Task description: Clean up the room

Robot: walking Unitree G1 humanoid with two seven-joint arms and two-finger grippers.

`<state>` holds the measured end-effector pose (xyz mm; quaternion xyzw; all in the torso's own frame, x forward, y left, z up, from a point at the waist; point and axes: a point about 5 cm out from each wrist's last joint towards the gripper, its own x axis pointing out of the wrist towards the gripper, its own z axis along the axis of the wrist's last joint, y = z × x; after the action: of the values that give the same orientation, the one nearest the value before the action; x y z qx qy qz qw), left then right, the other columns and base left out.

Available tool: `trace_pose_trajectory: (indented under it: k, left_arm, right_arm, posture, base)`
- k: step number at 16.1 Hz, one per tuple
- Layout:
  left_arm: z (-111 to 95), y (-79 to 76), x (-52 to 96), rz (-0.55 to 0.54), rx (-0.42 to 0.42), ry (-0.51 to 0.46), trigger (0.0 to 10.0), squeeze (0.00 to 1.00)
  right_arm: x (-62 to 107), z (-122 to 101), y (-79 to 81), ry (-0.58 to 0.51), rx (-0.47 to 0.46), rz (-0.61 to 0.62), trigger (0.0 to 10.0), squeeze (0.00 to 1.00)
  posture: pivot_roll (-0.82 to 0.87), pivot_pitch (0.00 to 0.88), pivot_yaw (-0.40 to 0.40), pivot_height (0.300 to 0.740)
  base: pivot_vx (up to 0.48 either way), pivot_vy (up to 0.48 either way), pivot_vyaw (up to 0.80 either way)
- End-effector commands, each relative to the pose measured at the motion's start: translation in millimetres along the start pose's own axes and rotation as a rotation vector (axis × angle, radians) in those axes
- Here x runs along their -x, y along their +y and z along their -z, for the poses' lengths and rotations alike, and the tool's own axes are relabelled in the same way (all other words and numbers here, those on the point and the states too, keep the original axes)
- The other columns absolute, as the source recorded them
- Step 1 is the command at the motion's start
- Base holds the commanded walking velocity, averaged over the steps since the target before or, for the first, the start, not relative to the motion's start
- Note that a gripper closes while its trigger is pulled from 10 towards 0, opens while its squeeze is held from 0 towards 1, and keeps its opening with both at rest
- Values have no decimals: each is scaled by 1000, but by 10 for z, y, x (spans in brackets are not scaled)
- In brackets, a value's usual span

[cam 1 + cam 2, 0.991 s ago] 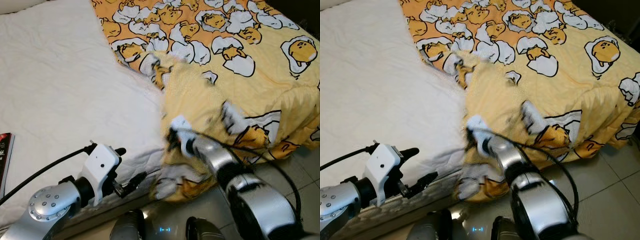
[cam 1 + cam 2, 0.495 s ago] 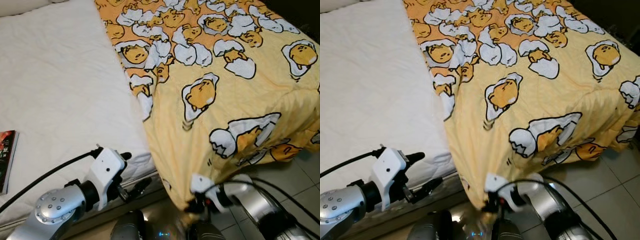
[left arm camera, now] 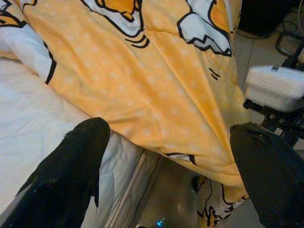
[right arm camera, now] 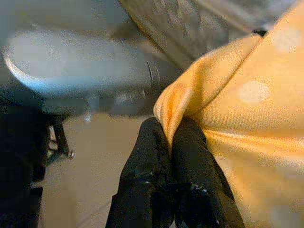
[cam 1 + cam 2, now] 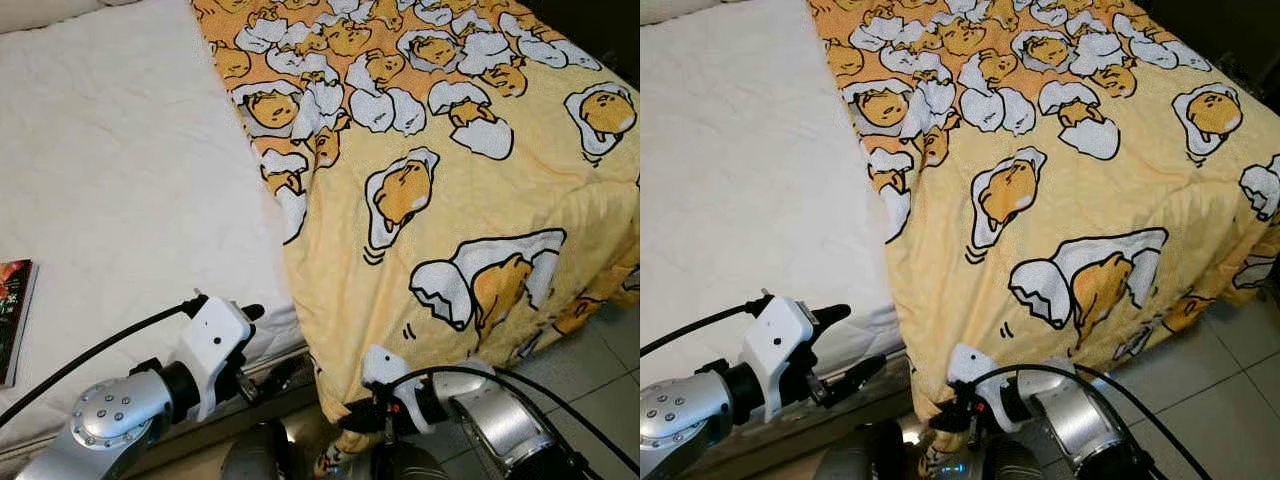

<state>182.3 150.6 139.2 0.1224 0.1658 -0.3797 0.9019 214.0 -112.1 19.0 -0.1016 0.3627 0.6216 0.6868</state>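
A yellow blanket (image 5: 470, 170) printed with egg characters covers the right half of the bed and hangs over its near edge. My right gripper (image 5: 347, 417) is low at the bed's foot, shut on the blanket's bottom corner; in the right wrist view both black fingers (image 4: 156, 166) pinch a fold of yellow cloth (image 4: 228, 104). My left gripper (image 5: 265, 345) hovers open at the mattress's near edge, just left of the hanging blanket (image 3: 156, 95), with nothing between its fingers (image 3: 71, 166).
The bare white mattress (image 5: 120, 190) fills the left side. A dark book (image 5: 10, 315) lies at its far left edge. Tiled floor (image 5: 610, 370) shows at the lower right beside the bed.
My right gripper pulled the bunched blanket corner off the bed and down over the near edge, then shifted left. The blanket now lies flat. The left gripper hardly moved.
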Motion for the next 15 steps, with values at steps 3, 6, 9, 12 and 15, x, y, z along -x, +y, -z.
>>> trace_pose_trajectory:
  k: [3,6,9,12,15]
  left_arm:
    - [5,-32,-13,10,-14,5,10000,0]
    - [6,-27,-51,6,-17,-1,10000,0]
    - [-33,58,-128,-48,-11,-41,10000,0]
    - [-55,163,-249,-216,88,-108,10000,0]
    - [2,232,-286,-385,189,-151,10000,0]
  right_arm:
    - [-2,88,-1,81,1,43,10000,1000]
    - [26,-60,-2,-74,-96,71,10000,1000]
    - [191,-267,-73,-270,-165,205,10000,1000]
    - [450,-448,-131,-499,-243,493,10000,1000]
    - [650,-480,-104,-639,-375,769,10000,0]
  posture:
    - [139,156,40,740]
    - [135,144,35,740]
    - [113,86,10,740]
    - [92,40,5,740]
    - [39,0,21,740]
  base:
    - [0,0,0]
    - [0,0,0]
    - [0,0,0]
    - [0,0,0]
    - [0,0,-246]
